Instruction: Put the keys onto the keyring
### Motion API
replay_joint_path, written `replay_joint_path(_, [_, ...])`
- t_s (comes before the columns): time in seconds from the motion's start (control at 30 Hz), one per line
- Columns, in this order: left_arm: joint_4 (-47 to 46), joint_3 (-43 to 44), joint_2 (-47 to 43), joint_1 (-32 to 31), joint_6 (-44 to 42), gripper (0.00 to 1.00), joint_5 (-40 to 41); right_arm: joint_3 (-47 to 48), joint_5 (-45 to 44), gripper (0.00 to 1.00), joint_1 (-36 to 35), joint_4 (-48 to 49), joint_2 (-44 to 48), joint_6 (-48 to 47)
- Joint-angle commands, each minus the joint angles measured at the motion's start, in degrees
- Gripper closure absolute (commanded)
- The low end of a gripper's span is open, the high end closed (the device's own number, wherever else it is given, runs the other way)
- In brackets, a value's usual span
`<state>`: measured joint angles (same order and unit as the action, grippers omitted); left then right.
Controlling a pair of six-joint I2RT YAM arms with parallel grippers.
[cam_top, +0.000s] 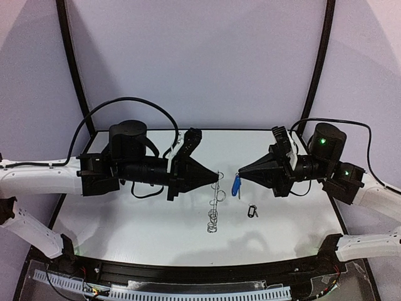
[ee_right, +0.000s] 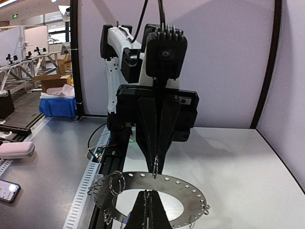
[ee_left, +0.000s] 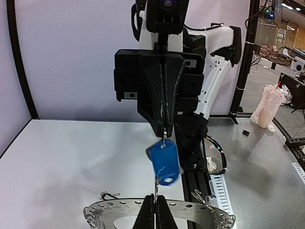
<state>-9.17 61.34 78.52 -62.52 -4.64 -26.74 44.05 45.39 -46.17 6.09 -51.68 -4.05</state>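
My left gripper (cam_top: 218,177) is shut on a thin wire loop at the rim of the keyring (cam_top: 214,210), which hangs edge-on below it above the table. The grey perforated keyring also shows in the left wrist view (ee_left: 205,213) and the right wrist view (ee_right: 195,192). My right gripper (cam_top: 239,174) faces the left one tip to tip and is shut on the key with the blue tag (cam_top: 235,185). The tag (ee_left: 164,162) dangles beside the ring, to its right. The black-headed key (cam_top: 252,211) lies on the table under the right gripper.
The white table (cam_top: 125,226) ends at a black rail (cam_top: 188,271) along its near edge. Black curved posts (cam_top: 74,63) and pale walls stand behind. Both arm bodies reach in from the sides of the table.
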Motion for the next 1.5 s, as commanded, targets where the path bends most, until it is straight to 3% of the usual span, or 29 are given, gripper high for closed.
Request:
replay_joint_path(0.0, [0.3, 2.4, 0.5, -0.1, -0.6, 0.99, -3.0, 2.4, 3.6, 1.00, -1.2, 0.8, -1.3, -0.6])
replay_joint_path(0.63, [-5.1, 1.5, 2.1, 0.0, 4.0, 0.99, -0.6, 3.2, -3.2, 1.00, -3.1, -1.0, -5.2, -4.2])
replay_joint_path(1.47, [-10.2, -3.2, -0.6, 0.0, 7.5, 0.99, 1.8, 1.5, -6.3, 1.00, -3.0, -1.9, -3.1, -1.1])
